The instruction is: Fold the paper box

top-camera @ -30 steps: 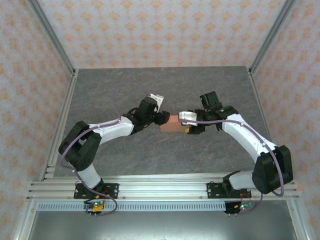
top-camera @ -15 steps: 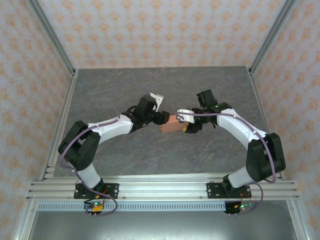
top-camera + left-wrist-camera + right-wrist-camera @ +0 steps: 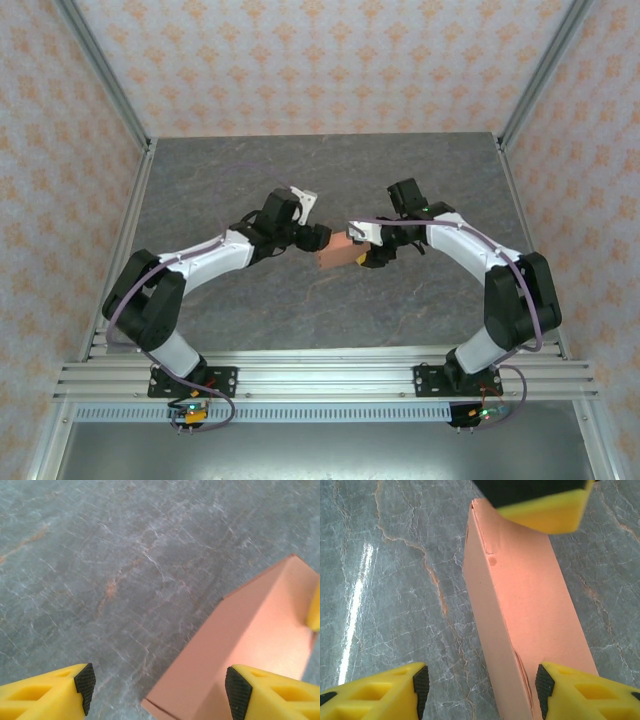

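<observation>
The paper box point(image 3: 333, 256) is a closed salmon-orange carton lying on the grey stone table point(image 3: 240, 310), mid-table between the two arms. My left gripper point(image 3: 318, 238) is at its left end and my right gripper point(image 3: 365, 246) at its right end. In the left wrist view the box point(image 3: 250, 640) reaches in from the right. The left gripper point(image 3: 160, 690) is open, its right fingertip point(image 3: 239, 692) over the card and its left one far off. In the right wrist view the box point(image 3: 530, 595) runs lengthwise. The right gripper point(image 3: 482, 690) is open, and its left pad point(image 3: 421, 690) stands apart from the box.
Patterned walls and metal frame posts point(image 3: 100, 80) enclose the table on three sides. An aluminium rail point(image 3: 320, 375) with both arm bases runs along the near edge. Bare stone surrounds the box.
Both grippers and the box have shifted a little to the left, and the box has turned slightly. The left jaws have spread wider.
</observation>
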`<state>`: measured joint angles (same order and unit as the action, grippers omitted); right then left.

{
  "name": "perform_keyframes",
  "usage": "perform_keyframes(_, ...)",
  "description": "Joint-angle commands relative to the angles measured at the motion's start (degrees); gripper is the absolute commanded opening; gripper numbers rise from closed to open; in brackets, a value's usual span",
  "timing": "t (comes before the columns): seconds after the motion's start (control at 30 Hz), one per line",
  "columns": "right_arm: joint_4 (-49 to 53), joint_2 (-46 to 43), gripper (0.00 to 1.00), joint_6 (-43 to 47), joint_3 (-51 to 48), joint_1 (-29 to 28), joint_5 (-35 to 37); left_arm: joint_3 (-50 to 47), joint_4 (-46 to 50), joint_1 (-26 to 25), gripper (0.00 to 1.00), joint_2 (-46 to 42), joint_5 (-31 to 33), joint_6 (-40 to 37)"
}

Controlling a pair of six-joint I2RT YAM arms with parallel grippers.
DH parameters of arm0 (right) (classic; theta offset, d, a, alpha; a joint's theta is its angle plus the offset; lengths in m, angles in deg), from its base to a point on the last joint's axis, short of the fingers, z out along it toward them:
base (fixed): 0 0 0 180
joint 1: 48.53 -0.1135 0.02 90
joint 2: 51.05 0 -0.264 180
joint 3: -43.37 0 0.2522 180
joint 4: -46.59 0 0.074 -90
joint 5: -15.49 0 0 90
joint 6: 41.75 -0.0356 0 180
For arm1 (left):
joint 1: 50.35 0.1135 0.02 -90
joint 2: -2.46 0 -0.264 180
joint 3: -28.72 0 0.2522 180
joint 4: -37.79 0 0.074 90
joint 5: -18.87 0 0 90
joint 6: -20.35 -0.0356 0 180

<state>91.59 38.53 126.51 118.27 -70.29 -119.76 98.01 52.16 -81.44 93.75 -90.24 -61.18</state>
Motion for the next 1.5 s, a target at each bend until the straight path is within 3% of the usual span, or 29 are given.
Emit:
perform_keyframes(0.0,4.12,1.54,0.6,0.44,0.63,-0.46,-0.16,-3.5,-3.82,-0.04,0.73,-3.75,-4.31,-0.41)
perform_keyframes(0.2,4.81,0.19,0.62,0.15,2.46,-0.54,-3.79,-4.42,-0.05,-0.3,0.73,-2.2,2.22,-3.05)
perform_keyframes(0.47,3.66,-2.89,0.62,-1.04,5.28,-1.68,-10.1,-2.08,4.1,-0.55,0.72,1.17,4.44,-5.26)
perform_keyframes(0.87,4.96,5.62,0.58,1.12,1.88,-3.04,-4.66,-2.27,5.23,-0.69,0.72,1.16,4.03,-6.27)
perform_keyframes(1.13,-4.38,-7.1,0.59,-6.59,-1.56,-2.07,-9.46,-2.75,5.28,-0.68,0.71,0.25,2.78,-7.36)
perform_keyframes(1.23,-11.93,-13.49,0.68,-12.19,-4.41,-0.96,-10.14,-4.84,4.88,-2.41,0.68,-3.13,9.1,-9.7)
perform_keyframes(1.27,-15.11,-15.33,1.0,-14.85,-5.57,-0.54,-9.17,-5.63,5.0,-3.71,0.68,-4.38,10.84,-11.8)
perform_keyframes(1.37,-26.47,-20.33,0.99,-25.72,-8.77,1.07,-1.67,-7.76,5.41,-7.68,0.69,-7.69,14.16,-16.43)
perform_keyframes(1.47,-30.28,-21.4,0.99,-36.55,-8.04,4.09,4.91,-9.02,6.89,-10.29,0.69,-8.24,17.05,-18.1)
